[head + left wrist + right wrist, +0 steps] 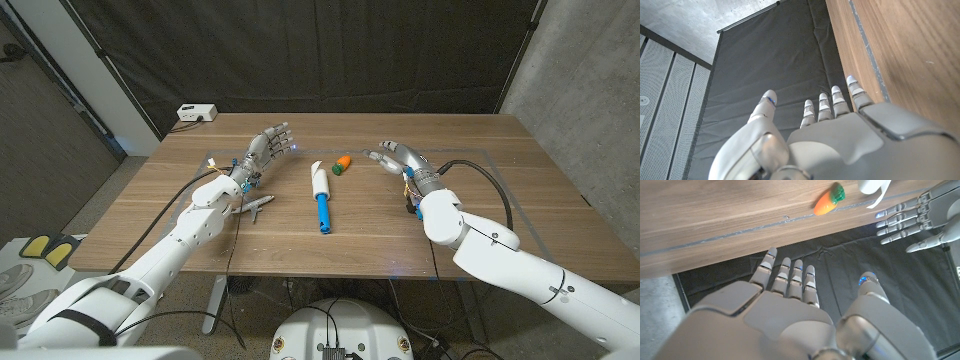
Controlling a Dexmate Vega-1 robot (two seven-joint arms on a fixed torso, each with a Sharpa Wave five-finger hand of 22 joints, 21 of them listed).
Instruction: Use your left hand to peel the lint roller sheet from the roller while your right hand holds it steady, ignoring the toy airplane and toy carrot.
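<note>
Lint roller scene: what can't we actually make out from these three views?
- Lint roller: in the right wrist view the top edge cuts it off, leaving a white end with a curled sheet corner.
- Toy airplane: head view, small, partly hidden by the left arm; shape unclear.
- Toy carrot: tiny in head view, clearer in the right wrist view.
- Left hand and right hand: palms not visible.

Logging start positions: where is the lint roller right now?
In the head view the lint roller lies mid-table between both open hands, blue handle toward the robot, toy carrot just right of its white end.
</note>
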